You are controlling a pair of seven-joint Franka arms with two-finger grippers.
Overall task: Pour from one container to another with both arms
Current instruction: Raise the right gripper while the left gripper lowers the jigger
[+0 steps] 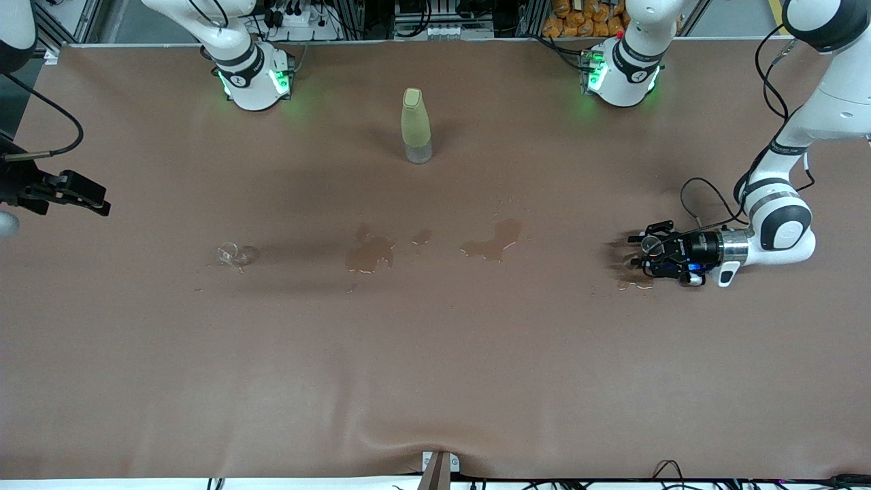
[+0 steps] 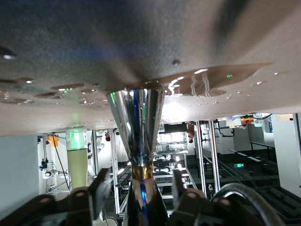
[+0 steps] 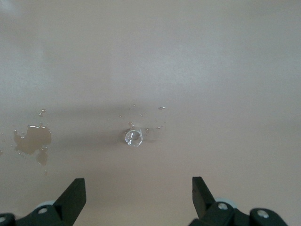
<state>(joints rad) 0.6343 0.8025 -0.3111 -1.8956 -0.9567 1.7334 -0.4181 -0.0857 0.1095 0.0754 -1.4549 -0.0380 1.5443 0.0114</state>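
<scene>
Front view, left pincer (image 1: 646,253): mine, low over the surface (image 1: 435,381) at the left arm's end, lying sideways and opening around the metal cup (image 1: 648,243).
Left wrist view, grip: my fingers (image 2: 101,186) are open around the slim waist of the metal cup (image 2: 138,125); its wide mouth points at the wet surface (image 2: 141,42), so I judge the cup to be standing on its rim.
Right pincer (image 1: 85,196): mine too, spread wide, in the air over the right arm's end of the surface, empty.
Glass cup (image 1: 230,253): stands free on the surface toward the right arm's end, well apart from the metal cup; the right wrist view shows it (image 3: 133,138) from above, droplets around it.
Handling, glass: light, stiff, breakable, and probably slippery when wet; I would take it by the side wall, gently.
Handling, metal: rigid and smooth; the waist is the sure hold.
Puddles (image 1: 493,241): spilled along the middle of the surface.
Bottle (image 1: 416,125): upright, nearer the bases, untouched.
</scene>
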